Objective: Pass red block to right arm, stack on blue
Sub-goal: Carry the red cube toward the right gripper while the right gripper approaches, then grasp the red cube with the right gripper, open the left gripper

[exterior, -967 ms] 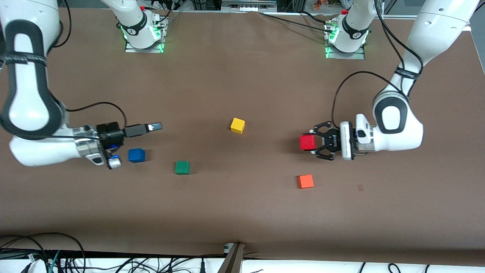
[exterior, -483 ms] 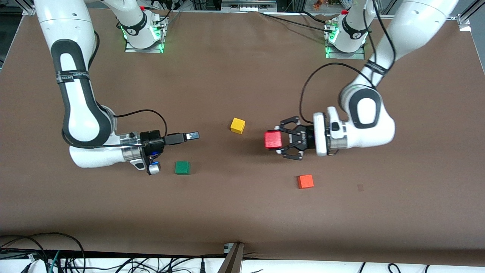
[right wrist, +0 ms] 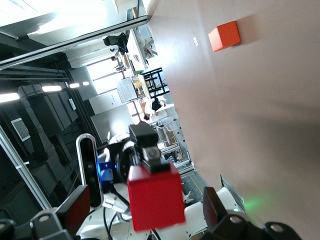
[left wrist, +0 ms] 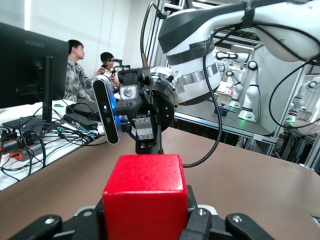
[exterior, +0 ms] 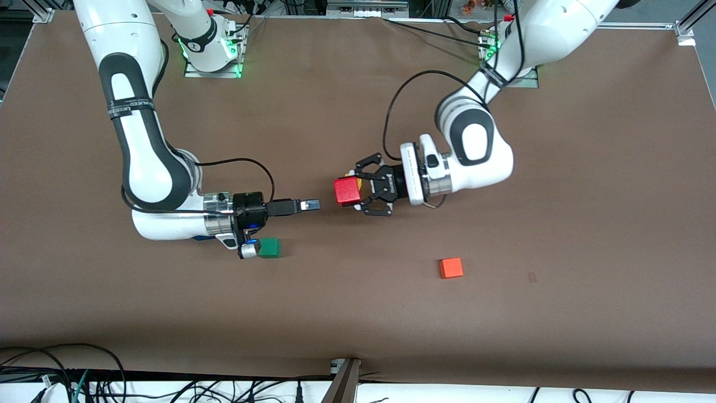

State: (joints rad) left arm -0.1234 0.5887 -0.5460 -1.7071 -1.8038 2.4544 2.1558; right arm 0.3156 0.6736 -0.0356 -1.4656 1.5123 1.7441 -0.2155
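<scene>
The red block [exterior: 347, 191] hangs above the middle of the table, and my left gripper [exterior: 353, 192], a black linkage claw, is shut on it. In the left wrist view the red block [left wrist: 145, 200] fills the space between the jaws of my left gripper [left wrist: 145, 222]. My right gripper [exterior: 313, 205] points at the block, its slim fingertips a short gap away from it. In the right wrist view, the fingers [right wrist: 75, 209] of my right gripper [right wrist: 145, 212] stand wide open. The red block [right wrist: 154, 200] lies just ahead between them. The blue is hidden under the right arm.
A green cube [exterior: 270, 247] lies on the table beside the right wrist. An orange-red cube [exterior: 451, 268] lies nearer the front camera, toward the left arm's end. A yellow cube [exterior: 358, 180] peeks out from under the left gripper.
Both arms have swung toward the middle of the table. The left gripper carried the red block toward the right gripper. The right arm now covers the blue cube.
</scene>
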